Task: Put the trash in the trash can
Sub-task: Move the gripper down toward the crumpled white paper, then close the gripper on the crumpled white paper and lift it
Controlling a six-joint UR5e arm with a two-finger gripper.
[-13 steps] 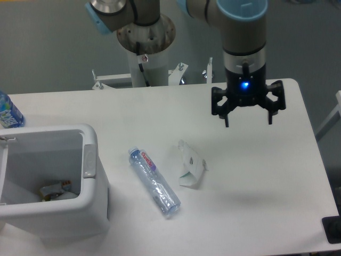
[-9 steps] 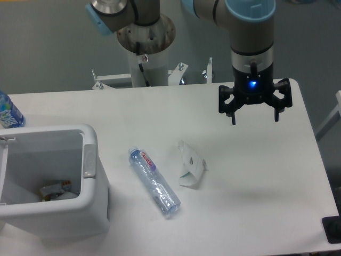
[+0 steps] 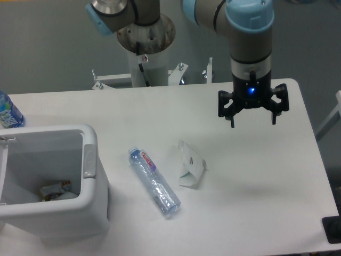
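Observation:
A crumpled white paper wrapper [image 3: 189, 166] with a green mark lies near the middle of the table. Just left of it a slim clear bottle [image 3: 153, 182] with a red-and-blue label lies on its side. The white trash can [image 3: 90, 160] stands at the front left, with some scraps in its bottom. My gripper [image 3: 252, 122] hangs open above the right side of the table, up and to the right of the wrapper, with nothing between its fingers.
A stouter bottle [image 3: 8, 112] with a blue-and-green label stands at the far left edge behind the bin. The arm's base pedestal [image 3: 146, 50] rises behind the table's back edge. A dark object [image 3: 333, 229] sits at the front right corner.
The gripper drifted right, then slightly back left. It stays open. The wrapper, bottle and bin have not moved.

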